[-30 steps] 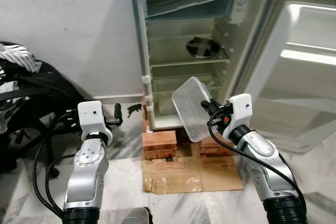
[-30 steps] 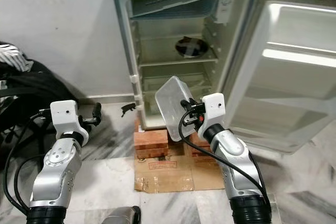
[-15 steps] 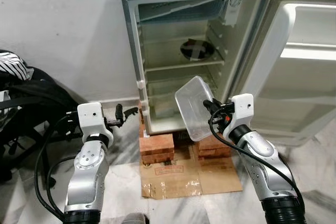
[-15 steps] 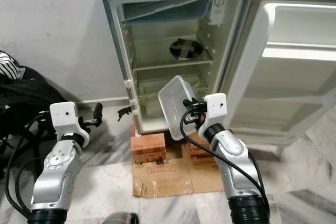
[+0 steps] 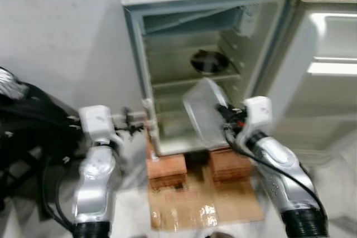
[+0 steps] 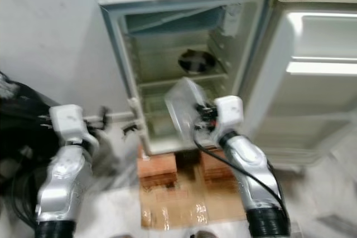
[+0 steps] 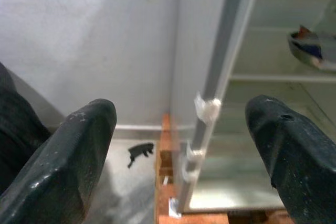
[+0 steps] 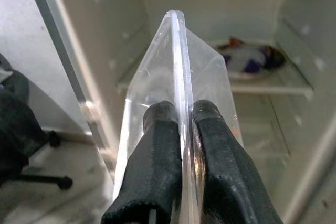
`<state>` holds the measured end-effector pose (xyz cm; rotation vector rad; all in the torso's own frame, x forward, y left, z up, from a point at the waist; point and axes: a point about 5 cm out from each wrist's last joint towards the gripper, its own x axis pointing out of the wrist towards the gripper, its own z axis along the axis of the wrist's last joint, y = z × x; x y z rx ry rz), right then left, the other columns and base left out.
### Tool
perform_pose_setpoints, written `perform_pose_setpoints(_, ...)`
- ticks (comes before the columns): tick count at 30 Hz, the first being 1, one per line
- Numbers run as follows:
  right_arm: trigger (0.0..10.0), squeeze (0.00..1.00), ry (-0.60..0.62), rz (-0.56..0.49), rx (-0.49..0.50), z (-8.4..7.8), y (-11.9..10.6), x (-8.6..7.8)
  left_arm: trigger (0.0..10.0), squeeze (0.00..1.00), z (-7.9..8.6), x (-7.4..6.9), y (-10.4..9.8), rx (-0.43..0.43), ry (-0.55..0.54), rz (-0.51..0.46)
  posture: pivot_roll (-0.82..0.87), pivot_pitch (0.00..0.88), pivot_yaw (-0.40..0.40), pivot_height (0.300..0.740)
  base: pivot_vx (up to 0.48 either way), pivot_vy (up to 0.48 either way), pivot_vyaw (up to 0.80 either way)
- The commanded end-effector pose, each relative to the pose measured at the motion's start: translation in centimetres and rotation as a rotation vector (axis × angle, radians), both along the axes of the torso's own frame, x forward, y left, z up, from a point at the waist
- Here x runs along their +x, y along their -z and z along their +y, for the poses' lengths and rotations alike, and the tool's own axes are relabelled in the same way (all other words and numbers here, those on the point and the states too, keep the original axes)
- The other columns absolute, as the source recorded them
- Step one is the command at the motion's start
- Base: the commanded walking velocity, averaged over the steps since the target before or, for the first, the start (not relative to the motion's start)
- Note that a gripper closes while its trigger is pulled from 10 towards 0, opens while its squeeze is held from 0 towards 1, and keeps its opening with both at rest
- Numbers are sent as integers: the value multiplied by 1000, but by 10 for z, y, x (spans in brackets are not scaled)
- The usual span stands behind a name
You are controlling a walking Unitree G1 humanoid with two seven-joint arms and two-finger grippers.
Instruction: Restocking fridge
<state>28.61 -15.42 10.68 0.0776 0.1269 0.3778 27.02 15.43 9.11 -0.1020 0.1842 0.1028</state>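
A small fridge (image 5: 167, 48) stands open on brick stacks, its door (image 5: 326, 76) swung to the right. A dark dish (image 5: 208, 61) rests on the middle shelf. My right gripper (image 8: 181, 129) is shut on the rim of a clear plastic container (image 5: 202, 112), held tilted in front of the fridge's lower shelves. The container's edge (image 8: 178, 61) runs up between the fingertips in the right wrist view. My left gripper (image 7: 184, 145) is open and empty, held to the left of the fridge frame (image 7: 220, 72). The eye views are blurred.
Red brick stacks (image 5: 167, 168) and a sheet of cardboard (image 5: 203, 207) lie under and before the fridge. A black chair with dark bags (image 5: 28, 121) sits at the left by the white wall. A small black object (image 7: 140, 152) lies on the floor near the wall.
The whole view has shifted and blurred, with the fridge closer: the camera has moved forward. The container stays in my right gripper, now nearer the fridge opening.
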Motion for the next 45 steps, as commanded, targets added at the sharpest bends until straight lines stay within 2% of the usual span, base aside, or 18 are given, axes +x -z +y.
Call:
perform_pose_setpoints(1,10000,0,-37,-27,17,12,-6,2,10000,0,12,-1,-1,20,-38,6,35,0,16,740,247,240,0)
perform_pose_setpoints(8,10000,0,-37,-38,14,12,-9,3,10000,0,9,0,-1,20,-28,7,33,0,18,740,306,273,0)
perform_pose_setpoints(16,10000,0,-22,-45,13,11,-10,4,10000,0,9,0,1,28,-27,27,33,0,17,740,294,0,0)
perform_pose_setpoints(27,10000,0,0,-38,6,9,-8,5,10000,0,7,0,0,33,-16,19,34,0,19,740,0,0,0)
perform_pose_setpoints(45,10000,0,-10,-27,-2,8,-5,4,10000,0,8,0,-2,19,-26,6,33,0,18,740,0,-381,0)
